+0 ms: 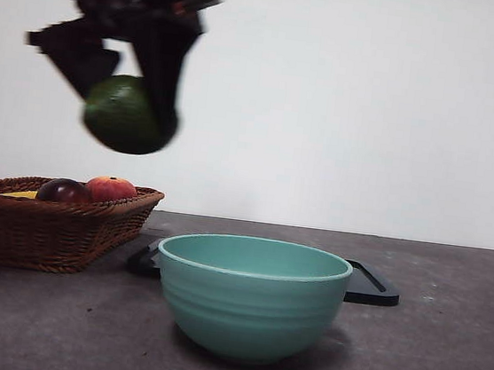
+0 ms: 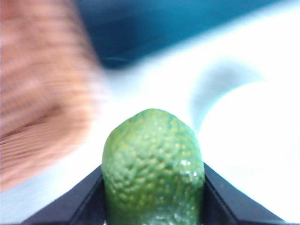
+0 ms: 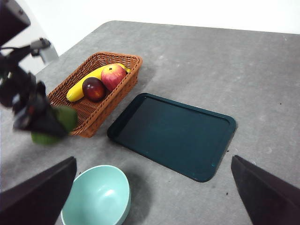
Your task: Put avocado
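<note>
The avocado is a dull green bumpy fruit held high in the air, above and to the right of the wicker basket. My left gripper is shut on it; in the left wrist view the avocado fills the space between the two black jaws. It also shows in the right wrist view, beside the basket. My right gripper is open and empty, high above the table.
The basket holds a banana, a dark maroon fruit and a red-orange fruit. A mint-green bowl stands at the front. A dark tray lies behind it.
</note>
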### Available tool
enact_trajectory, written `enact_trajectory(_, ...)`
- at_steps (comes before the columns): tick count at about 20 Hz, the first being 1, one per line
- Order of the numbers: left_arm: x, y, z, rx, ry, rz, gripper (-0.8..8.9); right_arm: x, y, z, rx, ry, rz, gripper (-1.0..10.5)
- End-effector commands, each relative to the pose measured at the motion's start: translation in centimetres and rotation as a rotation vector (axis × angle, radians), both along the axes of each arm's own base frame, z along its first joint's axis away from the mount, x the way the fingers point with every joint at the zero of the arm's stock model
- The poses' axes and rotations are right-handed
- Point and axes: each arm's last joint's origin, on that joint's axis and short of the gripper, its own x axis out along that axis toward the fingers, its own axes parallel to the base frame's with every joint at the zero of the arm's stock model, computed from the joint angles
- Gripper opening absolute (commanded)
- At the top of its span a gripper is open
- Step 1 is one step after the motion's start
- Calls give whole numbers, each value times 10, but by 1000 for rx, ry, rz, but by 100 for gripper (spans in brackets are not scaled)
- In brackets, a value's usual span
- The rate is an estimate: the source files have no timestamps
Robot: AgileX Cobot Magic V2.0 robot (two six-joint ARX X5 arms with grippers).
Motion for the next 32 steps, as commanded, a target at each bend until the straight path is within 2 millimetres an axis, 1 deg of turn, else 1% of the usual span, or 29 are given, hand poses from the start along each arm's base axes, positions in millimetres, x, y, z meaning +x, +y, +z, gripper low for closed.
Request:
enact_trajectory(1, -12, -31, 3, -38, -54, -109, 118, 0, 0, 5, 1, -20, 7, 569)
enact_trajectory(4, -30, -59, 2, -71, -86, -207, 117, 0, 0, 5, 1, -20, 7, 569)
enact_trajectory(7, -44, -82, -8, -76, -76, -267, 117, 0, 0, 5, 1, -20, 7, 569)
enact_trajectory(10, -50, -100, -25, -56, -51, -308, 117, 0, 0, 5, 1, -20, 7, 569)
enact_trajectory(13, -48, -115, -45, -35, -31, -328, 117, 0, 0, 5, 2, -19, 7, 569)
enact_trajectory(16, -43, -121, -66, 26, -13, -320, 116, 0, 0, 4, 2, -16, 7, 569)
enact_trajectory(20, -38, -125, -87, 97, 4, -307, 116, 0, 0, 4, 1, -13, 7, 569)
enact_trajectory(26, -35, -129, -105, 137, 36, -308, 117, 0, 0, 4, 1, -13, 7, 569)
enact_trajectory(29, -35, -130, -109, 144, 43, -308, 123, 0, 0, 4, 1, -13, 7, 569)
enact_trajectory(30, -35, -130, -109, 143, 42, -309, 136, 0, 0, 4, 1, -13, 7, 569)
enact_trajectory(31, -35, -130, -109, 143, 42, -309, 208, 0, 0, 4, 1, -13, 7, 569)
enact_trajectory(32, -35, -130, -109, 143, 42, -309, 344, 0, 0, 4, 1, -13, 7, 569)
